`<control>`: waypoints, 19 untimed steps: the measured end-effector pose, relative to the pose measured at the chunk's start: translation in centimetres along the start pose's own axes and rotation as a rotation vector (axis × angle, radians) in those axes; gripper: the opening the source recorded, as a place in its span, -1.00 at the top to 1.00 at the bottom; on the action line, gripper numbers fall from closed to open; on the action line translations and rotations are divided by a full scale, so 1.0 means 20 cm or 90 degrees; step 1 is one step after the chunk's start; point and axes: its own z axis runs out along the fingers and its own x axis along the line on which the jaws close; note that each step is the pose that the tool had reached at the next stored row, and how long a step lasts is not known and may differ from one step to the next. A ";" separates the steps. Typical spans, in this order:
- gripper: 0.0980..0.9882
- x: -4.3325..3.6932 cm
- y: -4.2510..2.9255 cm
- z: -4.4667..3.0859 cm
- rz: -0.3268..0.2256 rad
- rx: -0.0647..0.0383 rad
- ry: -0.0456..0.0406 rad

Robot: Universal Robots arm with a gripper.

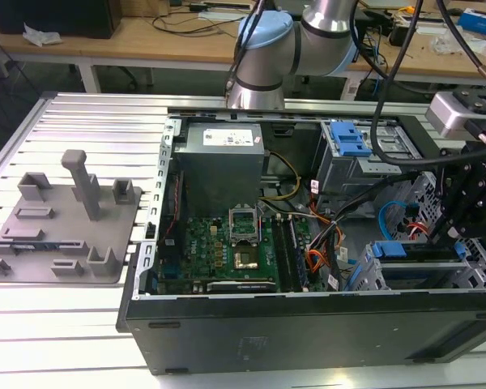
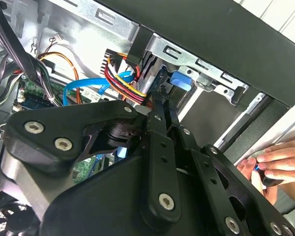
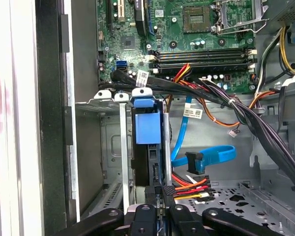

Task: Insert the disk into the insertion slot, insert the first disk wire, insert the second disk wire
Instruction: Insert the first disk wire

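While the disk (image 3: 147,129) stands edge-on in the insertion slot (image 3: 110,147), its blue caddy tab near the cage's rim, the step in hand is judged to be the first disk wire (image 3: 189,186). In the first wrist view the pincer (image 3: 158,206) is narrow. Its tips appear to pinch the black plug at the end of that red, yellow and black bundle, right at the disk's exposed end. Whether the plug is seated in the disk's socket cannot be told, as the joint is hidden behind the tips.

Findings for you to act on:
- Alignment. The plug sits close against the disk's end, so your margin is small. Hold it square to the disk's edge and press along the disk's long axis only; a tilted plug will likely bind in its keyed socket.
- Force. The caddy is plastic and the cage looks to be thin sheet metal. Press gently and steadily so the disk is not driven askew.
- Wire run. The bundle bends sharply away from the plug. Expect it to pull the plug sideways; a firm pinch is warranted.
- Obstruction. The second disk wire (image 3: 214,152), the blue one, lies loose just beside the bundle with its black plug free. Mind that you do not snag it.
- Safety. In the second wrist view a person's hand (image 2: 280,164) rests beside the case (image 2: 211,29), near the pincer's linkage. Move slowly while it is there
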 end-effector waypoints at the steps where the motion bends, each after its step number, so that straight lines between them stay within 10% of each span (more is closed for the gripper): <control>1: 0.85 0.000 -0.001 0.000 0.000 0.000 0.0001; 19: 0.82 -0.007 -0.005 0.027 -0.014 -0.006 0.0032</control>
